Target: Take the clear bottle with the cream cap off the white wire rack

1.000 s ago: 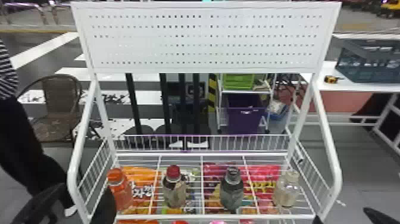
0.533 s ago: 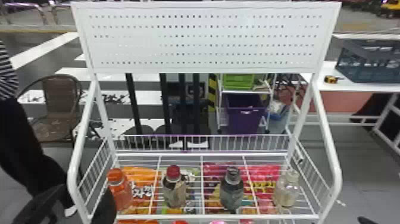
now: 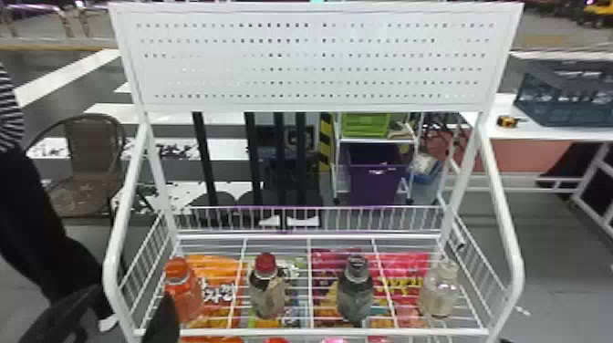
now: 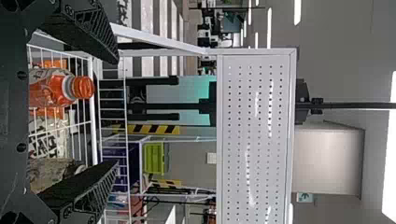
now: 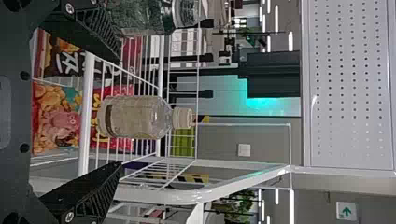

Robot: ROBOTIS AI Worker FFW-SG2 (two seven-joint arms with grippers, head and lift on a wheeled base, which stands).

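So the clear bottle with the cream cap [image 3: 438, 294] is standing upright on the white wire rack [image 3: 314, 332], at the right end of the row, beside the dark-capped one [image 3: 355, 292]. Right gripper's [image 3: 505, 340] fingers are spread wide, nothing grabbed. Left gripper [image 3: 132, 297] is open and empty too, near the orange bottle [image 3: 183, 292].

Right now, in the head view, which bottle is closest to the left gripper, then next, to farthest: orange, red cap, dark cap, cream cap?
1. Orange bottle, far left, nearest the left gripper.
2. Red-capped bottle, left of middle.
3. Dark-capped bottle, right of middle.
4. Cream-capped bottle, far right.
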